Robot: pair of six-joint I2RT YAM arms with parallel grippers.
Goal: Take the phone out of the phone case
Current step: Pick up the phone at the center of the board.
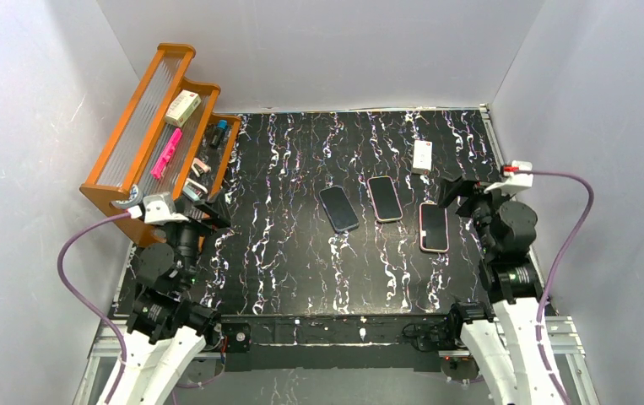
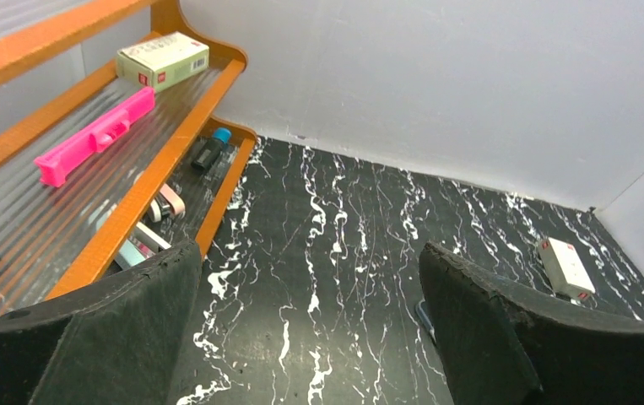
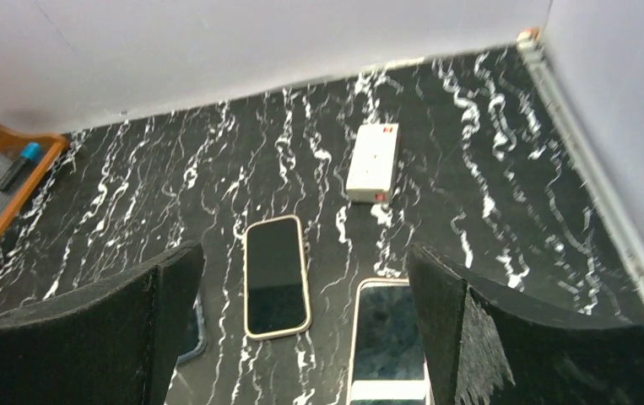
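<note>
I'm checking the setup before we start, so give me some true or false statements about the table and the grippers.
1. Three phones lie on the table: a dark phone, a middle phone and a pink-edged phone. True.
2. The right gripper is clamped on a phone. False: it is open and holds nothing.
3. The white box lies farther back than the phones. True.
4. The pink tool lies among the phones. False: it lies on the orange rack.
5. The left gripper is open. True.
</note>
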